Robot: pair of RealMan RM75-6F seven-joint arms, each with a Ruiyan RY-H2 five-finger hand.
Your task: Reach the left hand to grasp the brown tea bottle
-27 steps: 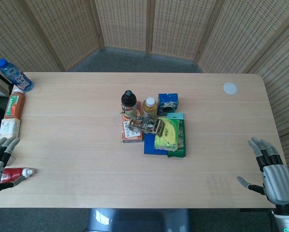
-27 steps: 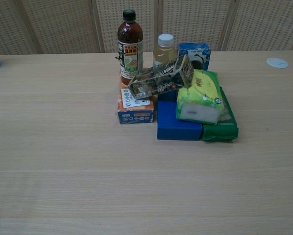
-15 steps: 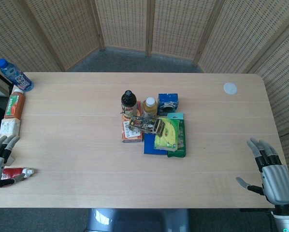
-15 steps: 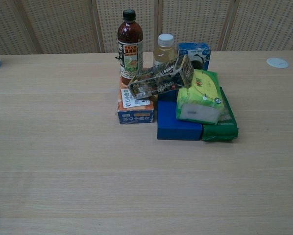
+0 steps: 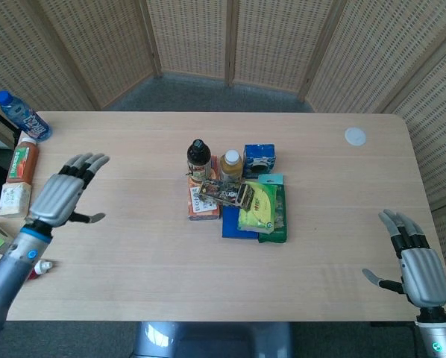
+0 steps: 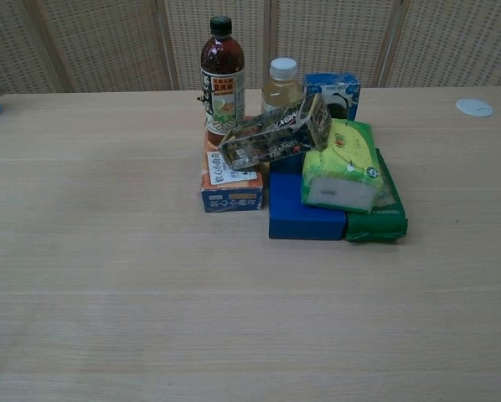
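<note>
The brown tea bottle (image 5: 198, 158) (image 6: 222, 78) stands upright with a black cap at the back left of a cluster of goods in the table's middle. My left hand (image 5: 65, 193) hovers open over the left part of the table, fingers spread, well to the left of the bottle and holding nothing. My right hand (image 5: 415, 259) is open at the table's right front corner, far from the bottle. Only a fingertip of my left hand shows in the chest view.
Beside the tea bottle stand a pale juice bottle (image 5: 231, 165), a blue box (image 5: 259, 159), an orange carton (image 6: 230, 179), a clear packet (image 6: 276, 132) and green-yellow packs (image 6: 344, 164). A blue water bottle (image 5: 22, 115), cartons and a red bottle lie at the left edge. A white lid (image 5: 355, 136) sits back right.
My left hand has moved right and forward over the table. The right hand has barely shifted. The goods have not moved.
</note>
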